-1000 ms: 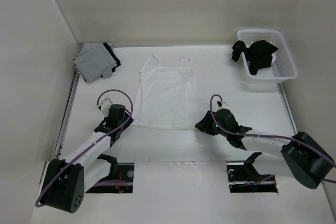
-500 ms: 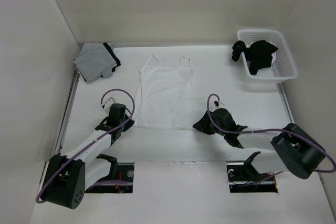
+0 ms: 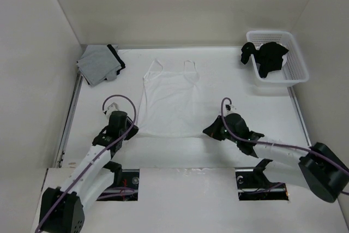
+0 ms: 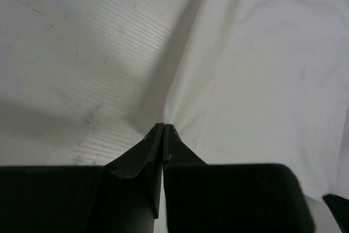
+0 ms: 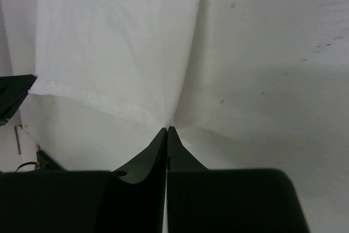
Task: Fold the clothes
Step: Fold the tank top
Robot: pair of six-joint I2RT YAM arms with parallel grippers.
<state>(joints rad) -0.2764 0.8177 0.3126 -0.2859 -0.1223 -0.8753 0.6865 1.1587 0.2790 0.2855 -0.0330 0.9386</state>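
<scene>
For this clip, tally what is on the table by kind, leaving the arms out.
white strappy top: 1
grey garment with black trim: 1
heap of black clothes, pieces not separable: 1
white basket: 1
Total: 4

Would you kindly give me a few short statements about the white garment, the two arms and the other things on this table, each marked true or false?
1. The left fingers are shut on the near left corner of the white garment. True.
2. The white garment is already folded in half. False: it lies spread flat, straps at the far end.
3. The black clothes lie in the basket at the far right. True.
4. The grey garment is in the basket too. False: the grey garment lies on the table at the far left.
5. The right fingers hang wide open. False: the right fingers are shut on the hem's near right corner.
</scene>
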